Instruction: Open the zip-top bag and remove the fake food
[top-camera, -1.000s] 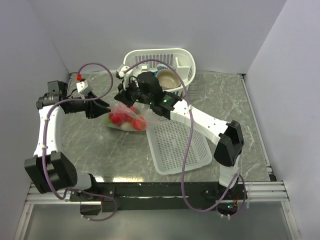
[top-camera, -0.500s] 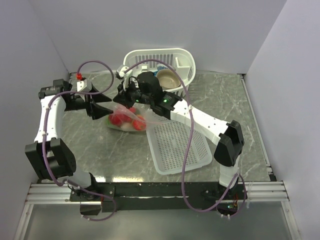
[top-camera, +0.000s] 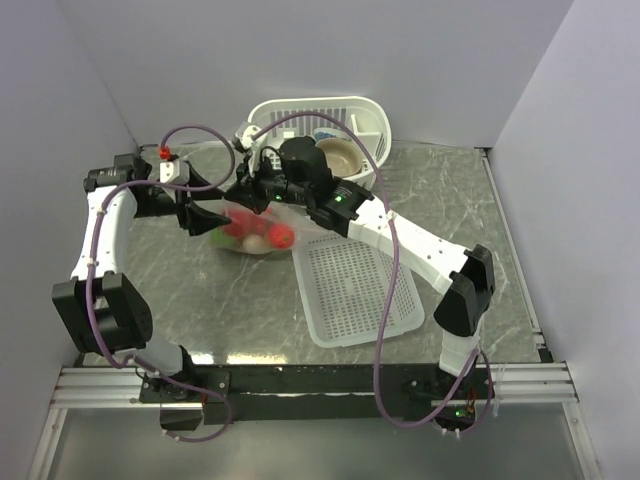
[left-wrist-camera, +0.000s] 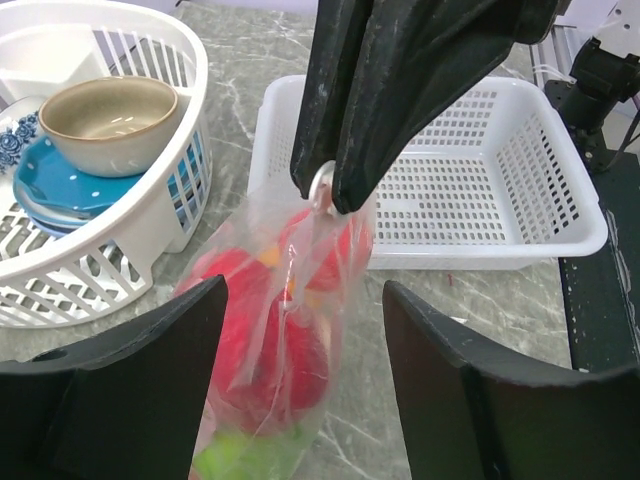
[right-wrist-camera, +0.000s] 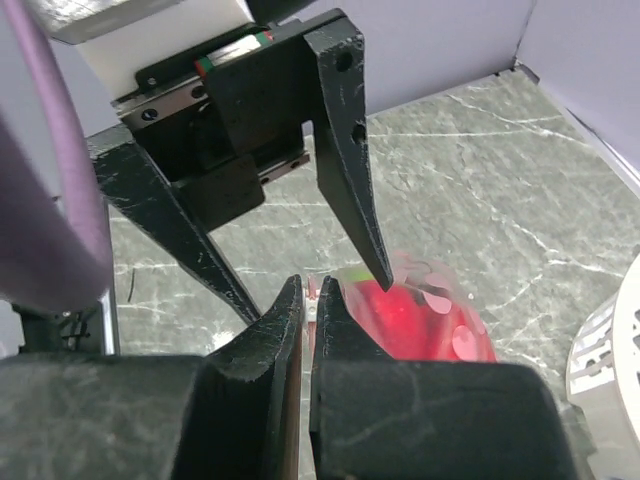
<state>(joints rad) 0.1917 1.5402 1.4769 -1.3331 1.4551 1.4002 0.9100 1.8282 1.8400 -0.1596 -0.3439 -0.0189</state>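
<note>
The clear zip-top bag (left-wrist-camera: 300, 300) hangs by its top edge from my right gripper (right-wrist-camera: 312, 295), which is shut on that edge. Red and green fake food (left-wrist-camera: 265, 360) fills the bag and shows as a red lump (right-wrist-camera: 420, 310) below the right fingers. In the overhead view the bag (top-camera: 256, 232) hangs just above the table left of centre. My left gripper (left-wrist-camera: 300, 400) is open, its two black fingers (left-wrist-camera: 130, 380) standing either side of the bag's upper part without pinching it. From above, the left gripper (top-camera: 207, 216) is at the bag's left side and the right gripper (top-camera: 262, 196) above it.
A round white basket (top-camera: 300, 112) at the back holds a tan bowl (left-wrist-camera: 110, 120) and a blue plate (left-wrist-camera: 50, 190). A deep white mesh basket (top-camera: 355, 290) lies right of the bag. Grey walls close in on both sides.
My left gripper has opened wider and moved right, so that it now straddles the bag. The right gripper has kept its hold and raised the bag slightly.
</note>
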